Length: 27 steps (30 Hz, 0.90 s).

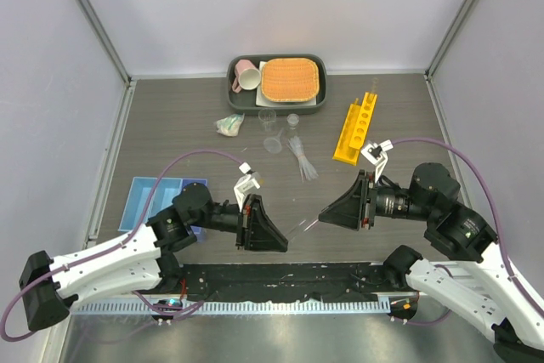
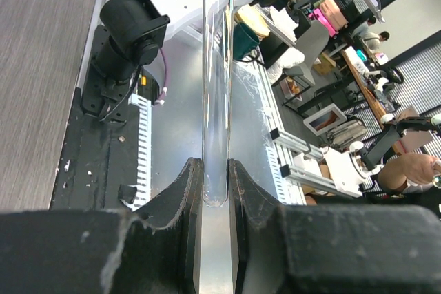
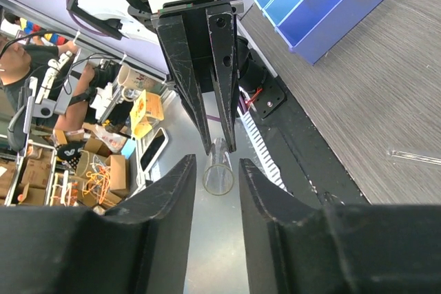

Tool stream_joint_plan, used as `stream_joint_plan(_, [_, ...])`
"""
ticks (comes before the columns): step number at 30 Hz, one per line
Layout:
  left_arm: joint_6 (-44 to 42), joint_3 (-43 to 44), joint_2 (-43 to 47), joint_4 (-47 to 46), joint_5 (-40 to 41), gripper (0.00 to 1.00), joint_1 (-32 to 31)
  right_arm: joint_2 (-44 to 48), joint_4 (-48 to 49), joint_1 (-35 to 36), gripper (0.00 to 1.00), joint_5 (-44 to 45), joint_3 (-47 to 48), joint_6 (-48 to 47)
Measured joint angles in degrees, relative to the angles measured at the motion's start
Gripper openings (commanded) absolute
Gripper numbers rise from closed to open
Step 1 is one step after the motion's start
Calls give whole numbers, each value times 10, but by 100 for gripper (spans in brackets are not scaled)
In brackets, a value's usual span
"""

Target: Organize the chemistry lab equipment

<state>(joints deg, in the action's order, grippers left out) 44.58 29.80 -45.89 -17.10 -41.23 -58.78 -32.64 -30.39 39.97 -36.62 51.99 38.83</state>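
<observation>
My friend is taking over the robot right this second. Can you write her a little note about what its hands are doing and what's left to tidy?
Left gripper: shut on a glass tube, lifted off the table and pointing toward the other arm.
Right gripper: open, fingers on either side of the tube's open end, not gripping yet.
Things: small beakers and pipettes loose mid-table; yellow rack to the right; blue tray to the left.
Done: one tube picked up.
Left: finish the handover, probably, then put this tube and the loose pieces away.
</observation>
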Motion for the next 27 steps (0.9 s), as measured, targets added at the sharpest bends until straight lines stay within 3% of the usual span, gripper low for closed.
stream_joint_plan(10, [0,3,-7,-1,-3,0,2,0,0,0,22,-1,0,3])
stream_joint_plan(12, [0,4,-9,-2,-4,7,2,0,0,0,18,-1,0,3])
stream_joint_plan(16, [1,4,-14,-3,-3,37,2,-1,-1,0,17,1,0,2])
stream_joint_plan(17, [2,4,-14,-2,-1,54,2,-3,-1,0,17,3,0,1])
stream_joint_plan(19, [0,5,-16,7,10,65,2,-8,-3,0,16,5,1,-2])
stream_joint_plan(20, [0,8,-16,21,17,89,2,-13,-9,0,17,8,5,-7])
stream_joint_plan(21, [-2,13,-16,39,29,96,2,-18,-18,0,16,14,10,-12])
stream_joint_plan(22, [-8,22,-15,62,40,100,2,-24,-23,0,16,20,15,-16])
stream_joint_plan(27, [-30,82,16,202,132,100,2,-54,-71,0,15,64,62,-51])
